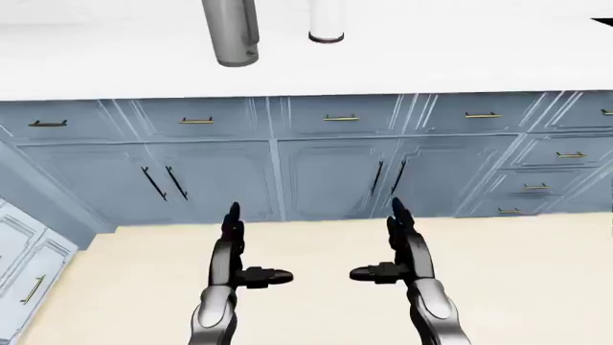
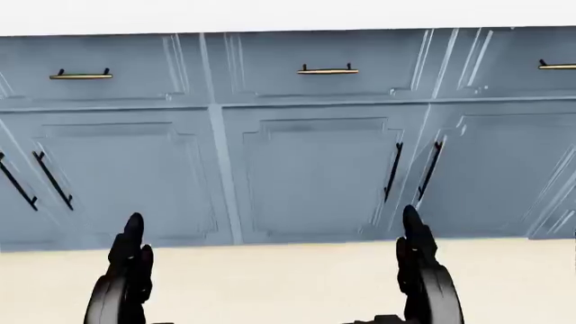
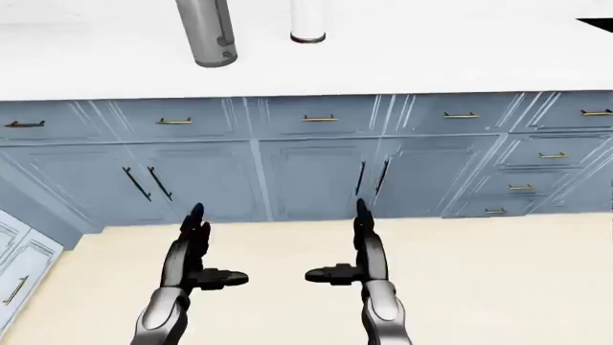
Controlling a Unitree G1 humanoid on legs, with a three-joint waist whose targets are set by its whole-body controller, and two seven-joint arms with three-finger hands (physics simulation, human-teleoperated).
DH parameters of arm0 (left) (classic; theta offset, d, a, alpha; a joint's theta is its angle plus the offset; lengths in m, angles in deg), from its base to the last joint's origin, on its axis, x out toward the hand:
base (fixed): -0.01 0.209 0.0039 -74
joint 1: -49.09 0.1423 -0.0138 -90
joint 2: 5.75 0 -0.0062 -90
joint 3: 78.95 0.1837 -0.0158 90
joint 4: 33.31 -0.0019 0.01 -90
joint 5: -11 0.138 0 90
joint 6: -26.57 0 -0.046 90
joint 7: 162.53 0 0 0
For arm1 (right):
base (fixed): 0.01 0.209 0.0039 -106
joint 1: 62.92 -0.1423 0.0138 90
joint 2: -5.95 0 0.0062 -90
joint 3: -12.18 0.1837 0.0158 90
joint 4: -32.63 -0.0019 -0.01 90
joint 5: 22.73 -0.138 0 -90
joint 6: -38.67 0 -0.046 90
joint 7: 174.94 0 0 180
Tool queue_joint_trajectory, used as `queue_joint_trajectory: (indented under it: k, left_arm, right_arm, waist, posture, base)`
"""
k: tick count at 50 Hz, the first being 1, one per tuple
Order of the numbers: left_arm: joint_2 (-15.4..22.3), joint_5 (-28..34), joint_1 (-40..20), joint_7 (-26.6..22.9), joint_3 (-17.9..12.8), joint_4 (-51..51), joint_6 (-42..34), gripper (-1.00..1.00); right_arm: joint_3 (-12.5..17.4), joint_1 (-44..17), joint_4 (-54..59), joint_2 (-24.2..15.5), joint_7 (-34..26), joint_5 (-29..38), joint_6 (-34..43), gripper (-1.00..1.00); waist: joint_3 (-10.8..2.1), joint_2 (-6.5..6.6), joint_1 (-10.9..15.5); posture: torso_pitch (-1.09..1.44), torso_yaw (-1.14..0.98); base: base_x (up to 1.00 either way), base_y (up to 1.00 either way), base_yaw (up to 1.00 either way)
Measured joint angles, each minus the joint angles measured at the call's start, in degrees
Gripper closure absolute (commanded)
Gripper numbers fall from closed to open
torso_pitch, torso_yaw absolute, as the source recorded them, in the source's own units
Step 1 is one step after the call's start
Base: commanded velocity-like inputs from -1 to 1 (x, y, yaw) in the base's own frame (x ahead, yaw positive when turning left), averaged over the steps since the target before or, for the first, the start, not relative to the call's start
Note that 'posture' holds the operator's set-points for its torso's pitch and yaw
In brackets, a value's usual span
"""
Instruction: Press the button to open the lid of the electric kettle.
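Observation:
A grey metal cylinder, the electric kettle's lower body [image 1: 233,32], stands on the white counter [image 1: 431,61] at the top of the left-eye view; its top and lid are cut off by the frame. No button shows. My left hand [image 1: 239,248] and right hand [image 1: 394,244] are held low over the beige floor, well short of the counter, fingers straight and thumbs pointing inward. Both are open and empty.
A white cylinder with a dark base [image 1: 327,21] stands to the right of the kettle. Blue cabinet doors and drawers with brass and black handles [image 1: 340,118] run under the counter. More cabinets [image 1: 29,266] stand at the left edge. A black shape [image 1: 604,21] sits at the counter's far right.

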Motion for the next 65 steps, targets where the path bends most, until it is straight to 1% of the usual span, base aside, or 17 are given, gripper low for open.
queue_joint_trajectory:
  k: [1,3,5,7,11,20,27,31,35,38,45,50,54,58,61,62,65]
  left_arm:
    - [-0.05,-0.4,0.43,0.04,-0.11,3.63,-2.02,-1.0]
    - [0.04,-1.54,-0.58,0.27,-0.34,14.84,-7.22,-1.0]
    - [0.36,-2.44,-1.8,0.27,-0.43,22.68,-10.7,-1.0]
    - [0.78,-2.49,-2.66,0.07,-0.33,27.26,-13.48,-1.0]
    - [2.01,-3.38,-5.69,-0.71,-2.06,34.59,-22.26,-1.0]
    - [8.01,-9.38,-17.18,0.6,-12.07,49.64,-43.66,-1.0]
    - [14.9,-15.37,-22.42,4.47,-21.38,51.5,-51.5,-1.0]
    - [19.67,-20.22,-25.17,6.8,-26.39,52.41,-55.59,-1.0]
    - [23.6,-24.69,-26.04,9.03,-29.13,52.71,-56.83,-1.0]
    - [25.19,-27.38,-26.2,10.85,-29.75,52.55,-57.2,-1.0]
    - [27.02,-32.08,-26.92,14.3,-28.18,52.12,-58.32,-1.0]
    - [29.23,-35.71,-28.96,17.23,-29.37,53.6,-59.11,-1.0]
    - [29.83,-37.91,-28.87,18.51,-28.35,53.68,-58.45,-1.0]
    - [30.27,-39.45,-28.19,19.2,-27.45,53.2,-58.28,-1.0]
    - [31.09,-40.05,-28.48,19.77,-28.06,52.6,-58.22,-1.0]
    - [31.28,-40.22,-28.1,20.08,-28.73,52.76,-58.23,-1.0]
    - [31.59,-40.84,-27.63,21.35,-29.69,52.44,-58.74,-1.0]
  right_arm:
    - [-0.01,0.08,-2.65,-0.17,-0.25,-0.43,1.69,-1.0]
    - [0.98,-1.42,-11.6,-0.58,-0.53,-2.15,7.28,-1.0]
    - [1.33,-3.19,-17.56,-1.15,-0.58,-2.77,11.35,-1.0]
    - [2.31,-5.16,-21.11,-1.95,-0.77,-3.15,14.72,-1.0]
    - [5.38,-9.14,-26.29,-3.62,-0.47,-4.28,21.78,-1.0]
    - [14.03,-20.62,-31.03,-11.14,2.34,-10.81,35.08,-1.0]
    - [19.83,-28.04,-28.95,-20.33,4.62,-17.08,39.29,-1.0]
    - [21.27,-30.05,-28.33,-23.73,6.23,-19.85,40.68,-1.0]
    - [21.95,-31.56,-27.99,-26.3,7.41,-22.67,41.57,-1.0]
    - [22.32,-32.25,-27.81,-27.47,8.52,-24.27,42.03,-1.0]
    - [20.75,-31.66,-27.71,-27.96,9.0,-25.47,42.66,-1.0]
    - [21.7,-31.99,-28.95,-28.19,9.15,-26.27,42.59,-1.0]
    - [22.64,-32.29,-28.79,-28.98,9.86,-26.65,42.64,-1.0]
    - [22.68,-31.56,-28.68,-28.87,10.33,-26.73,43.38,-1.0]
    - [22.14,-32.37,-29.13,-29.03,10.38,-27.03,43.37,-1.0]
    - [21.84,-32.04,-29.75,-28.68,10.26,-27.23,43.31,-1.0]
    - [21.24,-32.47,-29.61,-28.96,9.99,-28.39,44.5,-1.0]
  waist:
    - [-0.31,-0.25,-0.09]
    - [-2.57,-0.27,0.33]
    - [-1.83,-0.8,0.44]
    - [-3.31,-0.62,0.51]
    - [-3.99,-0.34,0.61]
    - [-3.65,-0.14,0.56]
    - [-2.95,-0.2,0.5]
    - [-2.35,-0.32,0.36]
    - [-2.0,-0.08,0.41]
    - [-1.83,0.01,0.47]
    - [-1.67,0.17,0.51]
    - [-1.41,-0.25,0.5]
    - [-1.26,1.11,-0.15]
    - [-1.03,1.68,-0.27]
    - [-1.03,3.82,-0.08]
    - [-0.87,3.14,0.35]
    - [-1.06,2.88,0.82]
  posture:
    - [0.0,0.0]
    - [0.0,0.0]
    - [0.0,0.0]
    - [0.0,0.0]
    - [0.0,0.0]
    - [0.0,0.0]
    - [0.0,0.0]
    - [0.0,0.0]
    - [0.0,0.0]
    - [0.0,0.0]
    - [0.0,0.0]
    - [0.0,0.0]
    - [0.0,0.0]
    - [0.0,0.0]
    - [0.0,0.0]
    - [0.0,0.0]
    - [0.0,0.0]
  base:
    - [0.0,0.0,0.0]
    - [0.0,0.0,0.0]
    - [0.0,0.0,0.0]
    - [0.0,0.0,0.0]
    - [0.0,0.0,0.0]
    - [0.0,0.0,0.0]
    - [0.0,0.0,0.0]
    - [0.0,0.0,0.0]
    - [0.0,0.0,0.0]
    - [0.0,0.0,0.0]
    - [0.06,0.0,0.0]
    - [0.19,0.0,0.0]
    - [0.2,0.0,0.0]
    - [0.21,0.0,0.0]
    - [0.21,0.01,0.0]
    - [0.21,0.03,0.0]
    - [0.21,0.13,0.0]
